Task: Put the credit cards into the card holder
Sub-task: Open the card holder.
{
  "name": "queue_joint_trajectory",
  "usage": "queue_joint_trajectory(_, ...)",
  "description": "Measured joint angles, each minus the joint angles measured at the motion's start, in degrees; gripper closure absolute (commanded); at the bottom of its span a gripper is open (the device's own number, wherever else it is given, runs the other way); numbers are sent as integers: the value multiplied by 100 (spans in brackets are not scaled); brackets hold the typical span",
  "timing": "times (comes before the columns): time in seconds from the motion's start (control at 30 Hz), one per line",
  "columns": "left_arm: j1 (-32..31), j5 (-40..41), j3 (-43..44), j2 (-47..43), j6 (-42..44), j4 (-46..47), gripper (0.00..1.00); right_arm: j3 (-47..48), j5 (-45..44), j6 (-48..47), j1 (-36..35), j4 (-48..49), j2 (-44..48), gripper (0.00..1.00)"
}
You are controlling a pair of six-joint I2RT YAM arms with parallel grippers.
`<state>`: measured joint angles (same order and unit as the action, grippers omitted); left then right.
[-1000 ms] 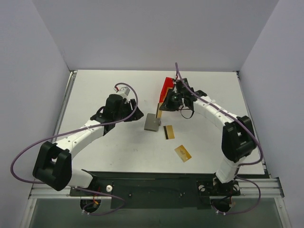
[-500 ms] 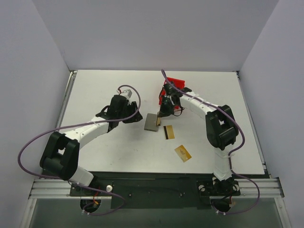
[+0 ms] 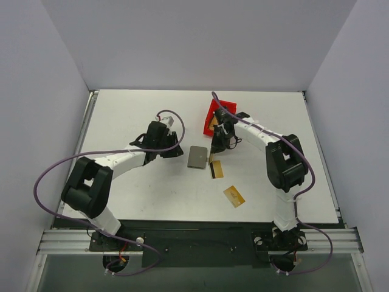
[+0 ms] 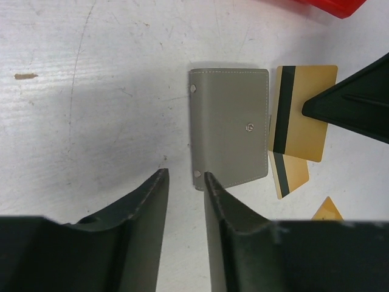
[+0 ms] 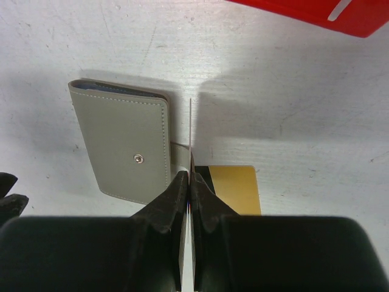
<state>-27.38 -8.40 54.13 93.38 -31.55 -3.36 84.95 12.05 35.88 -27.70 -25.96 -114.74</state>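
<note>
The grey card holder [image 3: 197, 157] [image 4: 231, 137] [image 5: 124, 143] lies closed and flat on the table. My right gripper [image 3: 214, 148] [image 5: 189, 179] is shut on one gold credit card [image 4: 302, 112] [image 5: 191, 131], which stands on edge just right of the holder. A second card with a black stripe [image 3: 215, 170] [image 5: 234, 188] lies flat under it. The third card [image 3: 234, 196] lies nearer the front. My left gripper [image 3: 177, 149] [image 4: 184, 179] sits just left of the holder, open over bare table, its right fingertip [image 4: 209, 182] by the holder's corner.
A red plastic bin [image 3: 214, 114] [image 5: 316, 12] stands tilted behind the right gripper. White walls enclose the table on three sides. The arm bases and a black rail run along the near edge.
My right gripper carried its card down from the red bin to the holder's right edge. My left gripper moved down beside the holder and its jaws narrowed.
</note>
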Motion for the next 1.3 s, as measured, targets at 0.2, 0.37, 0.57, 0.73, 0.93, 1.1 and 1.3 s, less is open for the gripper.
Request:
queue_joint_trajectory(0.2, 0, -149, 116, 260, 87, 157, 94, -92, 356, -63, 76, 151, 9, 100)
queue_joint_trajectory(0.37, -20, -212, 129, 444, 129, 197, 100, -249, 841, -122, 114, 372, 11, 100)
queue_joint_trajectory(0.57, -118, -208, 131, 584, 203, 203, 100, -446, 1139, -125, 116, 638, 52, 100)
queue_joint_trajectory(0.73, -284, -197, 162, 848, 229, 203, 100, -573, 1237, -125, 116, 704, 188, 100)
queue_joint_trajectory(0.93, -431, -118, 240, 992, 269, 201, 100, -577, 1281, -125, 138, 756, 365, 100)
queue_joint_trajectory(1.1, -452, -116, 260, 1010, 275, 199, 100, -577, 1290, -127, 146, 774, 492, 100)
queue_joint_trajectory(1.3, -452, -116, 262, 1069, 275, 197, 100, -577, 1360, -146, 146, 780, 546, 100)
